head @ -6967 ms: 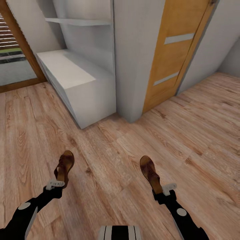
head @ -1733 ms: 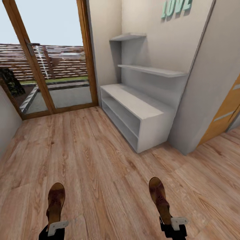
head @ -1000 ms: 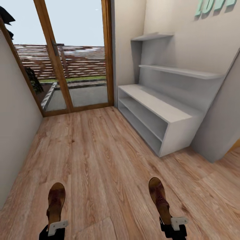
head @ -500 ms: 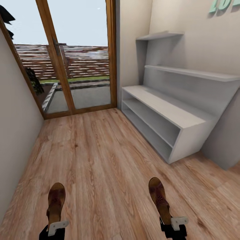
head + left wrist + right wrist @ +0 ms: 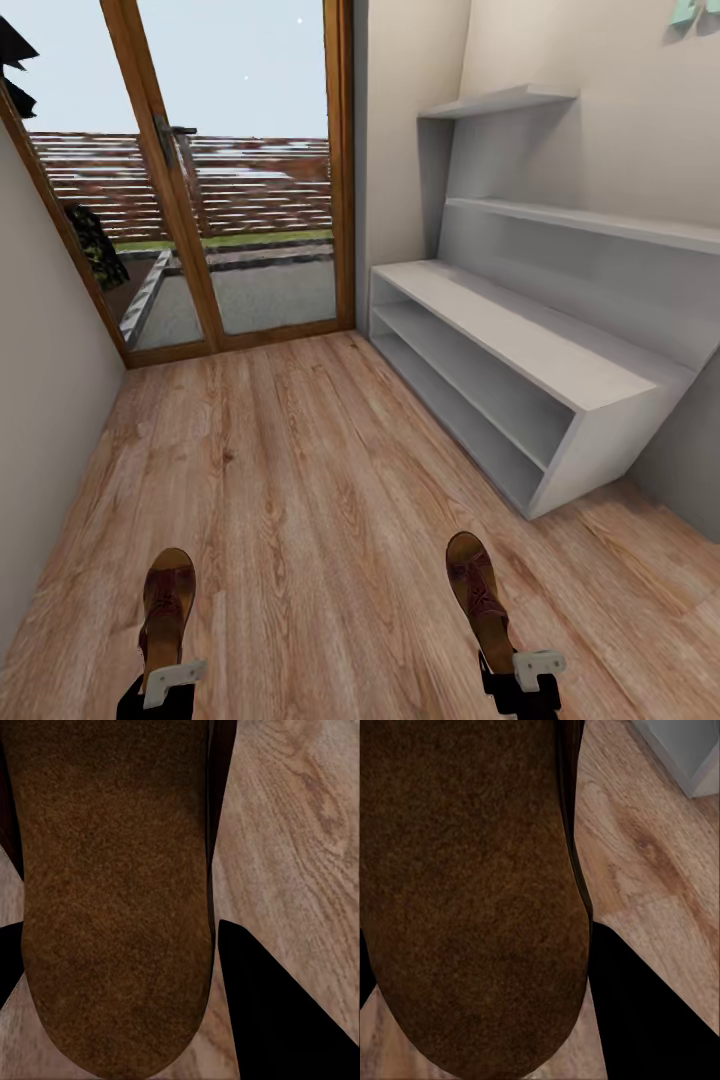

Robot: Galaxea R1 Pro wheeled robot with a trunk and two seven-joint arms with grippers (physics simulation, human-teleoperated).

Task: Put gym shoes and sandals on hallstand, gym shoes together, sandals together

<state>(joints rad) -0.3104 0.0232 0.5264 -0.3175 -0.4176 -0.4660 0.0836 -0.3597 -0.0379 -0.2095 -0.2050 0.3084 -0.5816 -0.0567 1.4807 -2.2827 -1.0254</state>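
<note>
Left gripper (image 5: 165, 685), at the lower left of the head view, is clamped on the heel of the left sandal (image 5: 166, 606), which points up the frame above the floor (image 5: 300, 470). Right gripper (image 5: 525, 675), at the lower right, is clamped on the heel of the right sandal (image 5: 478, 597) the same way. The two sandals sit well apart. The rack (image 5: 520, 370) stands at the right of the frame against the wall, its two lower shelves and bench top bare, with two staggered shelves above. A glass door (image 5: 235, 170) fills the upper left.

Left wrist view: the tan insole of the left sandal (image 5: 112, 900) takes up most of the frame, a dark finger (image 5: 285, 1020) beside it, floor (image 5: 300, 817) behind.

Right wrist view: the right sandal (image 5: 472, 892) lies likewise beside a dark finger (image 5: 652, 1012), over the floor (image 5: 645, 847), with a corner of the rack (image 5: 682, 750) at the upper right.
</note>
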